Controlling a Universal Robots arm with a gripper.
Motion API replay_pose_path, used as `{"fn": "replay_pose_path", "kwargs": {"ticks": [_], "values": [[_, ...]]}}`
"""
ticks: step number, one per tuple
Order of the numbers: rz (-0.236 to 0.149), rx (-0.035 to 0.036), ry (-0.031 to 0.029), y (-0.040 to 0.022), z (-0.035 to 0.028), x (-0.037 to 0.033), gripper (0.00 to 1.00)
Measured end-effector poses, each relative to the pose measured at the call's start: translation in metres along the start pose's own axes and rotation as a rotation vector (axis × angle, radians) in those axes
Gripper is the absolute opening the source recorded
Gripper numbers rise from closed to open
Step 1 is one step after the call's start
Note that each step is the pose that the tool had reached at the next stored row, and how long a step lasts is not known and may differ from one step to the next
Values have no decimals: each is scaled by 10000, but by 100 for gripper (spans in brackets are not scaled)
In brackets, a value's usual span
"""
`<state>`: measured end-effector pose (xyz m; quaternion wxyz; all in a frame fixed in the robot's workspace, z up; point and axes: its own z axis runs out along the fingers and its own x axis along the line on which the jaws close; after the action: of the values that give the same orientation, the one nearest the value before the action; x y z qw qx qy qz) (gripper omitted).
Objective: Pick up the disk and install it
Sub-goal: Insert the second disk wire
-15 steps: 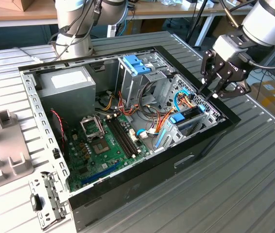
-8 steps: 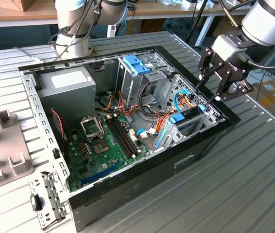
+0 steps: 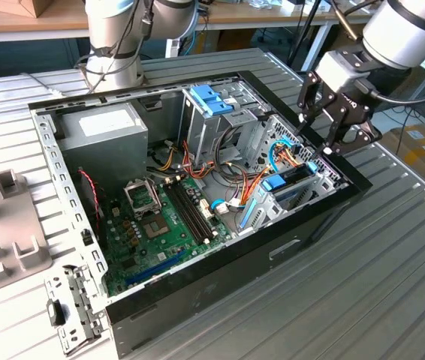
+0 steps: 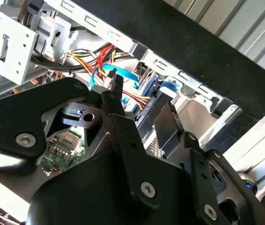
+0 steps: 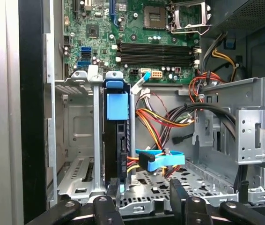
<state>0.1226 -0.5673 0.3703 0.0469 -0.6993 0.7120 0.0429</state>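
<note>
Most of the job looks done, I think. The disk (image 5: 118,140) stands on its edge in a metal slot (image 5: 96,140) near the front corner of the computer case (image 3: 220,277). Its blue end piece (image 5: 117,105) sticks up at the top of the slot. In the exterior view the disk (image 3: 293,186) sits low in that same corner, with its blue part showing.

My fingers (image 5: 144,199) are empty. They are spread apart, with a gap between them, and they hang just above the disk without touching it. In the exterior view my fingers (image 3: 331,131) are over the case edge, near the slot.

A blue flat cable (image 5: 163,159) lies just beside the disk, with red, yellow and orange wires (image 5: 158,119) next to it. I cannot tell if the cable is plugged into the disk. I also cannot tell if the disk is pushed all the way down.

Farther off are the green board (image 3: 152,225), the big grey box (image 3: 103,131) and the tall cage with a light-blue top (image 3: 212,112). The case rests on the ribbed counter (image 3: 378,285).
</note>
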Motion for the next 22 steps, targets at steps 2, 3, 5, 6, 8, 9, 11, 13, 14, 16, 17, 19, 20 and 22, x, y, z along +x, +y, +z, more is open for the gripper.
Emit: {"fn": "replay_pose_path", "kwargs": {"ticks": [2, 3, 5, 6, 8, 9, 11, 13, 14, 16, 17, 19, 20, 22], "values": [[1, 0, -13, 41, 3, -7, 55], [1, 0, -27, 67, 6, -8, 55], [0, -1, -54, 96, 8, -7, 55], [0, -1, -68, 117, 9, -7, 55], [0, -1, -70, 136, 11, -5, 55], [1, -1, -70, 145, 16, 2, 55], [0, -1, -71, 160, 43, 22, 55], [0, -1, -69, 164, 62, 27, 55], [0, -1, -69, 165, 64, 27, 55], [0, -1, -69, 165, 65, 28, 55], [0, -1, -70, 165, 66, 28, 55], [0, -1, -69, 165, 66, 28, 55], [0, -1, -70, 165, 66, 28, 53], [0, -1, -70, 165, 67, 28, 40]]}}
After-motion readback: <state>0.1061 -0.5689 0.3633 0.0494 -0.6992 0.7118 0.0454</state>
